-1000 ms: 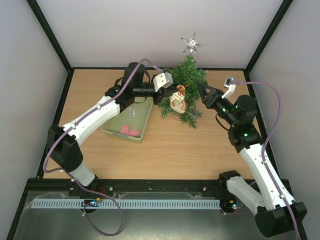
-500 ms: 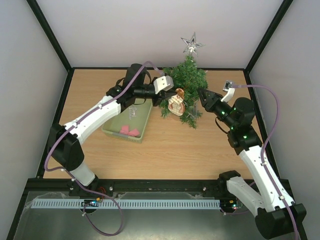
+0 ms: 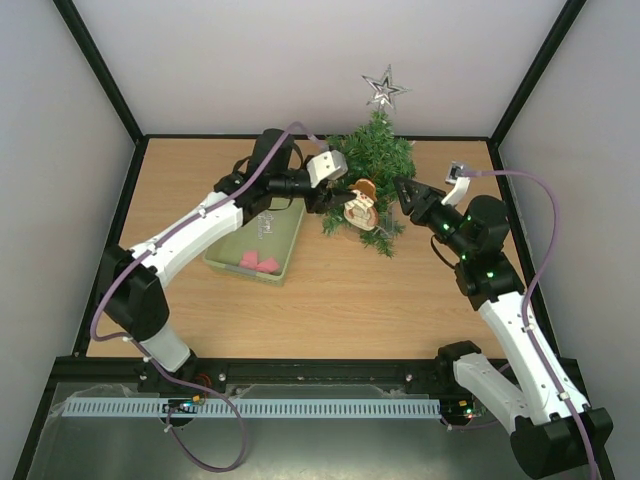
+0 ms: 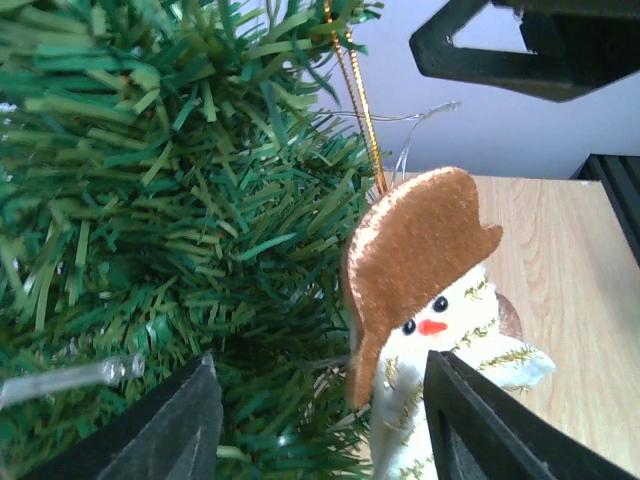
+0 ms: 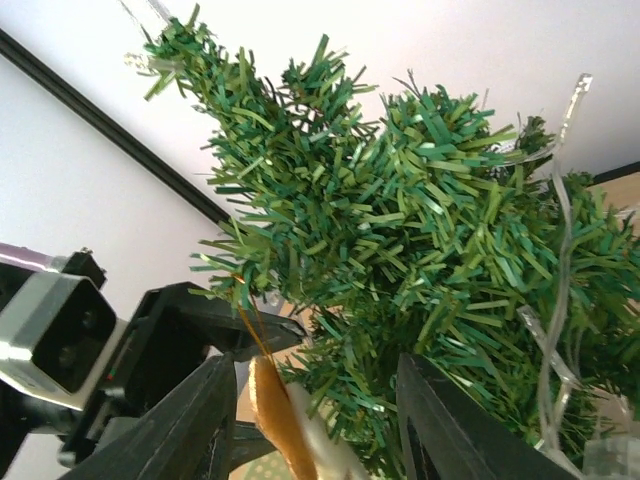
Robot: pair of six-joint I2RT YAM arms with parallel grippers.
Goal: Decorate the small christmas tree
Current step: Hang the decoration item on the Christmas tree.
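small christmas tree (image 3: 378, 160), bushy dark-green needles, stands at the bench's (image 3: 330, 300) far edge. my left gripper (image 4: 320, 400) gapes beside a hanging brown-hatted white fabric snowman (image 4: 425, 260); my right gripper (image 5: 315, 400) gapes too, holding nothing.

The small christmas tree (image 3: 372, 170) has stiff, bristly plastic needles with a slight sheen. The snowman ornament (image 4: 425, 330) is soft cloth with a velvety brown hat, glittery gold trim and a metallic gold cord (image 4: 360, 100). The star (image 3: 384, 88) is glossy silver. The tabletop (image 3: 340, 310) is smooth matt wood grain.
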